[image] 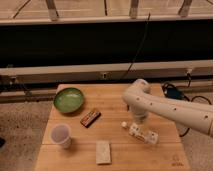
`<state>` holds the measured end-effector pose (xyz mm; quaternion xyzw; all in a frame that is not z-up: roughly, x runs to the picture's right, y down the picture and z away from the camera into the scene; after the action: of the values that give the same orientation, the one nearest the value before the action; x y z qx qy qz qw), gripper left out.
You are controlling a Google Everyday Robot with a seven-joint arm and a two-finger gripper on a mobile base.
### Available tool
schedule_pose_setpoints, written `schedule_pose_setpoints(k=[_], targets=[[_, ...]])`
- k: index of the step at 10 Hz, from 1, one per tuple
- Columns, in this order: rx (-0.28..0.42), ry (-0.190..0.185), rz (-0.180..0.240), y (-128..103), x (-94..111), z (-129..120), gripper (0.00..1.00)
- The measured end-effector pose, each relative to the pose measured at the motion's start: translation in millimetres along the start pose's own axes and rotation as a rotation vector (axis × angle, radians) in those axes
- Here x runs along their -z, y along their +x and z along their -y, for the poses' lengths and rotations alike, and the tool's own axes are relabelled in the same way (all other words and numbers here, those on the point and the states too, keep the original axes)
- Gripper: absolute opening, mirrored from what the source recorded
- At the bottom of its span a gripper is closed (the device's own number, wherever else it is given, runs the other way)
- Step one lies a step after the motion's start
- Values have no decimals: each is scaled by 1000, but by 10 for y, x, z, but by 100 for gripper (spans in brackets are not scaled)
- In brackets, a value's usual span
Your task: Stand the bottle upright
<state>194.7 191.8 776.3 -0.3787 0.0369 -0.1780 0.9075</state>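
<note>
- Setting: a dark horizontal band and pale rails fill the upper frame, with speckled floor at the left and right edges.
- Wooden table [112, 102]: light slatted top filling the lower centre of the frame; it bears every item below.
- Robot arm [170, 107]: white, enters from the right edge, bends at a rounded joint right of centre and turns down toward the table.
- Green bowl [69, 99]: upper left of the table, upright.
- Translucent cup [61, 135]: lower left, standing, well apart from the bottle.
- Bottle [142, 133]: lies on its side, right of centre, its length running diagonally toward the lower right.
  - Judged light, thin-walled and likely to give under a hard squeeze.
  - Smooth and round, so apt to roll or slip.
  - Best taken across the body at the labelled middle or just below the neck, with moderate pressure.
- Pale flat packet [103, 151]: bottom centre, lying flat.
- Dark-red object [90, 117]: centre of the table, lying flat between bowl and bottle.
- Gripper [138, 118]: at the arm's lower end, just above and beside the bottle's cap end. How far open it is cannot be told, and no hold on anything is visible.
- White cap [124, 124]: on the bottle's upper-left end, pointing toward the table's centre.
</note>
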Motion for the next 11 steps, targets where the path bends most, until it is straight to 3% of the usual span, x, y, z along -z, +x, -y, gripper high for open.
schedule_pose_setpoints(k=[4,8,11], targets=[[-39,29,69,-77,-234,-219,80],[-49,93,63,-46,-466,-233,77],[-44,109,61,3,-496,-147,49]])
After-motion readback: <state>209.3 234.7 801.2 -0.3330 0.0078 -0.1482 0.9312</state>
